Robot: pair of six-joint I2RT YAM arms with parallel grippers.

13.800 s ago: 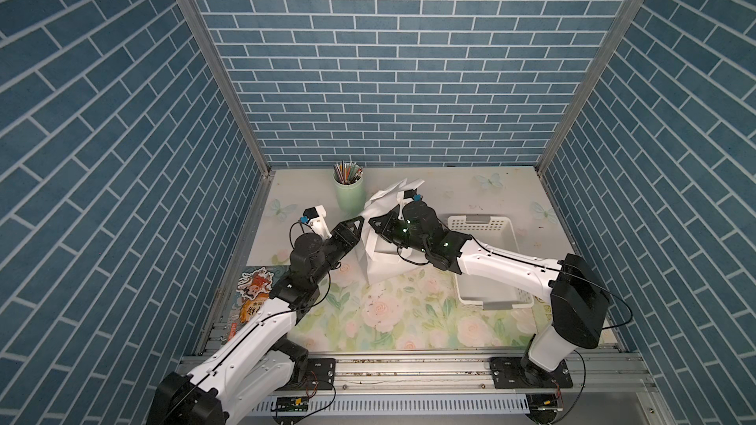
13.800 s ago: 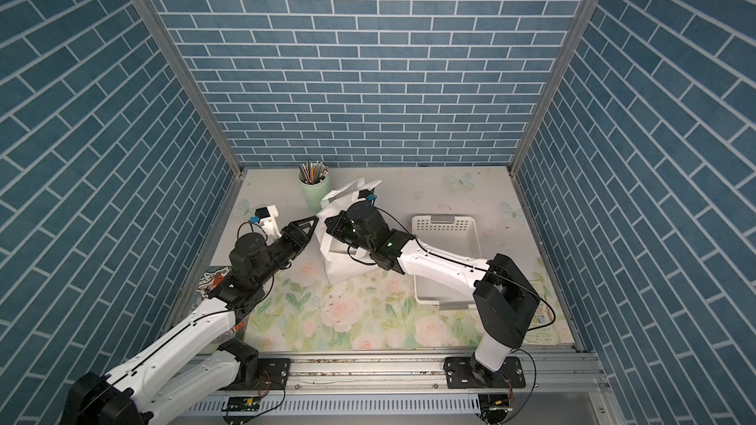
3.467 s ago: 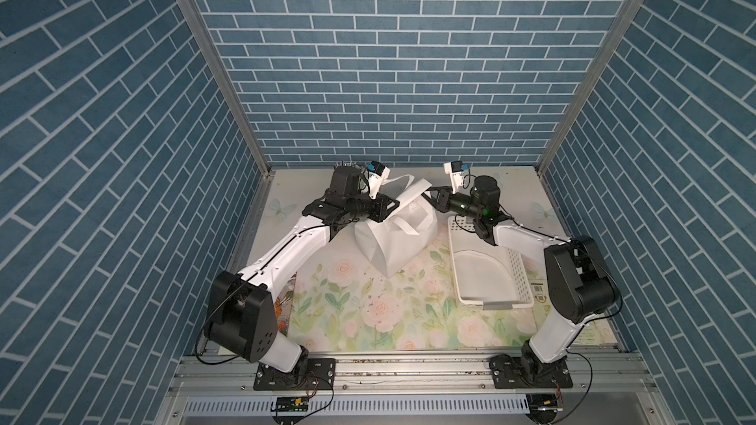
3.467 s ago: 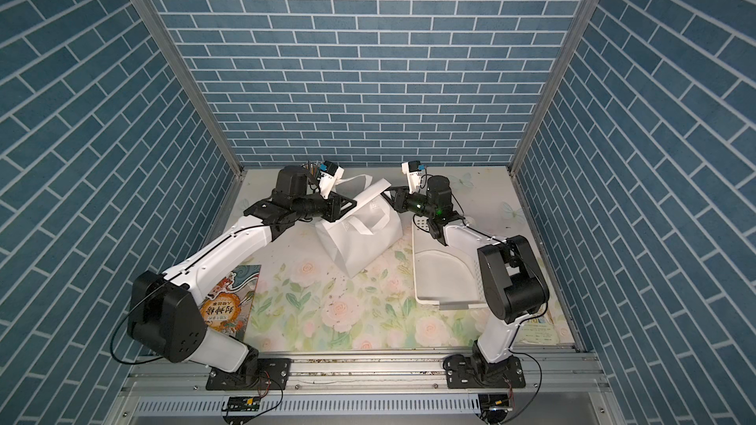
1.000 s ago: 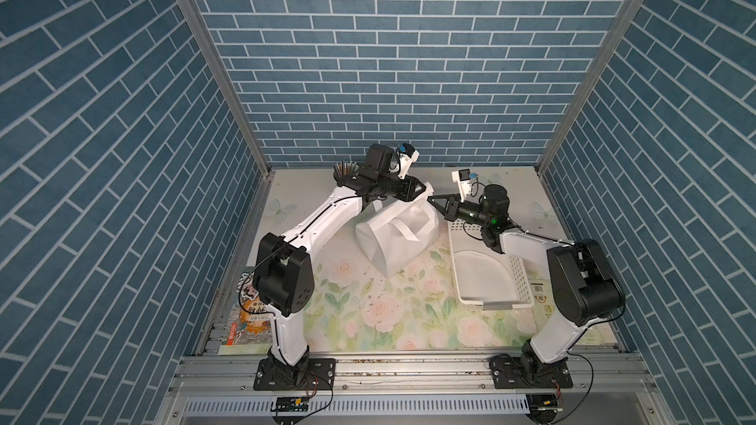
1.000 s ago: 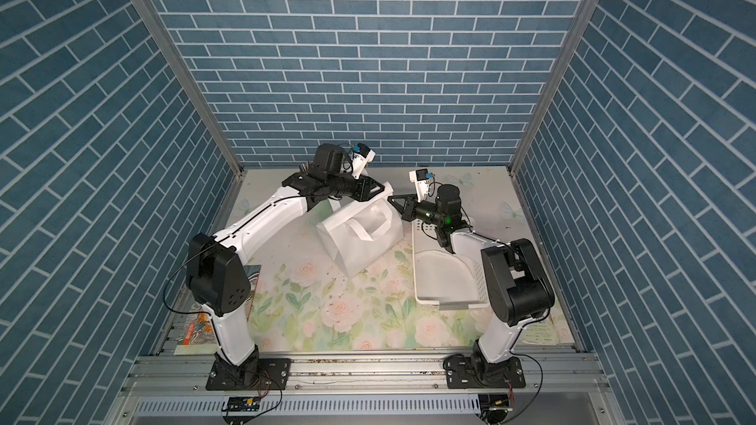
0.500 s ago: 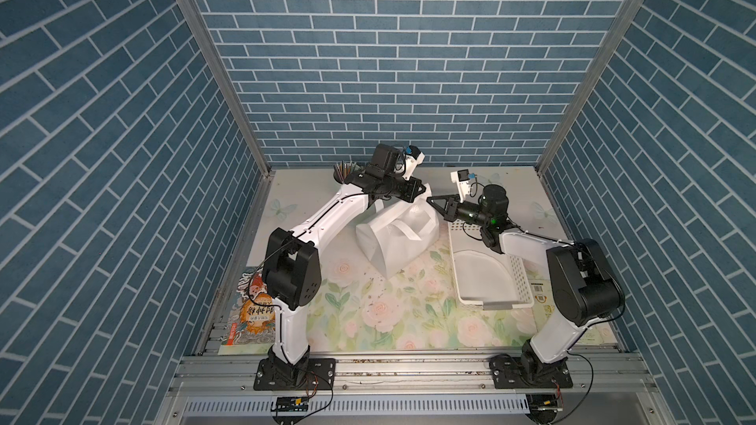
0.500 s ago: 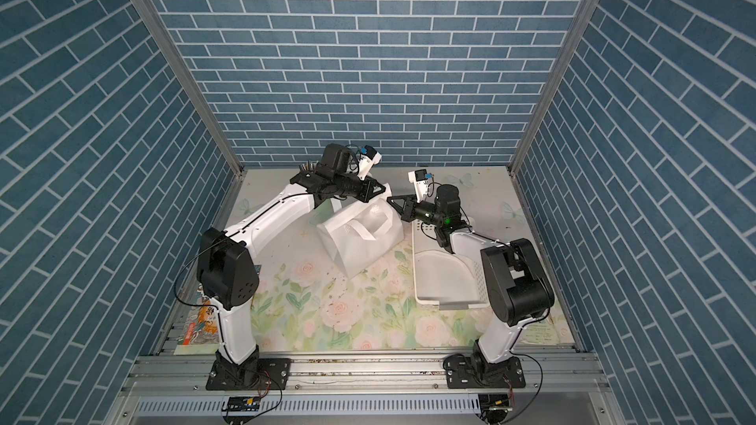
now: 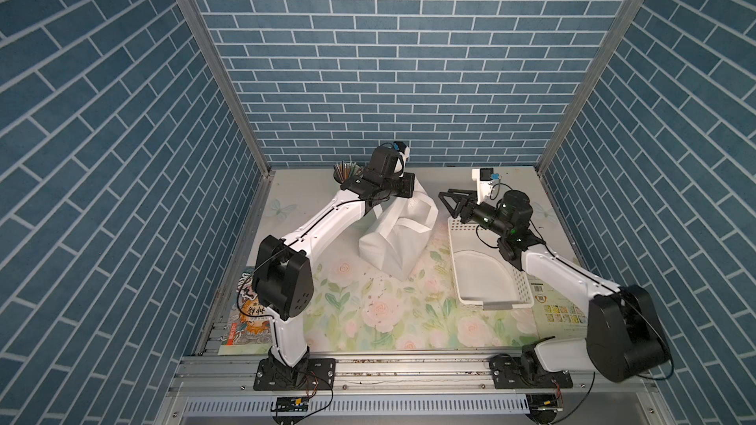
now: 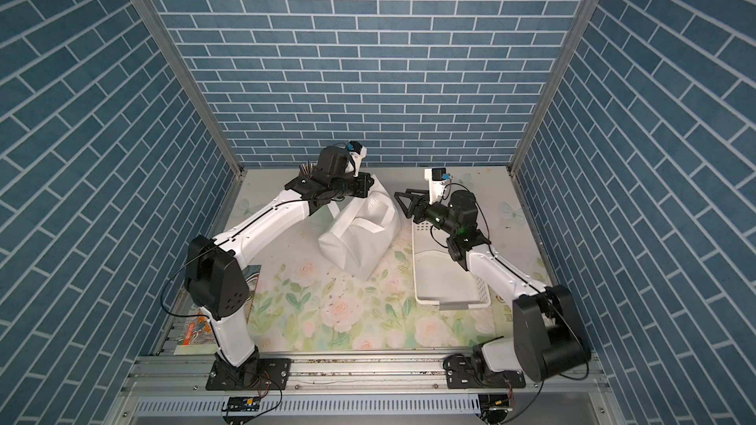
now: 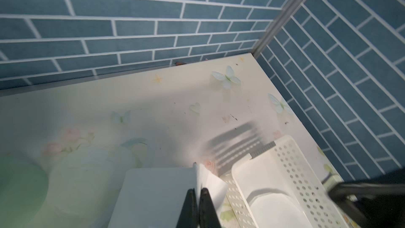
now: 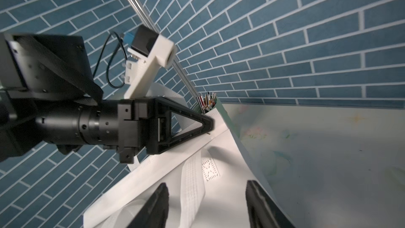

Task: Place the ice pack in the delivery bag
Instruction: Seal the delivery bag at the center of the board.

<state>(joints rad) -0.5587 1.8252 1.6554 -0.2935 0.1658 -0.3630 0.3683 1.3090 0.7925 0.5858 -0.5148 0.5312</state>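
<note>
ice pack first: it is not on the desk (image 9: 368, 322) itself and not in either pair of jaws. a pale rounded patch on the floor of the white basket (image 9: 518, 278) shows no blue print, but i do take it for the pack. my guess is that it has yet to go into the delivery bag (image 9: 392, 245), whose mouth i cannot see into.

what has just changed: a second ago the right gripper (image 12: 206, 184) was shut at the bag's rim on the basket side. now its jaws stand wide and empty, just beside the bag and apart from it, with a strap handle (image 12: 192, 178) in sight beyond them. the left gripper (image 11: 198, 191) has meanwhile closed, and its jaws are pinched narrow on the bag's upper rim. so only one side of the bag is held, and i judge that the mouth needs reopening.

from my end outward i see:
- the metal rail (image 9: 388, 365)
- a printed booklet (image 9: 245, 314) at the front left corner
- the floral mat on the desk
- the basket to the right of the bag
- a cup of pencils (image 9: 345, 168) behind the left arm
- blue brick wall (image 9: 388, 55) on three sides
</note>
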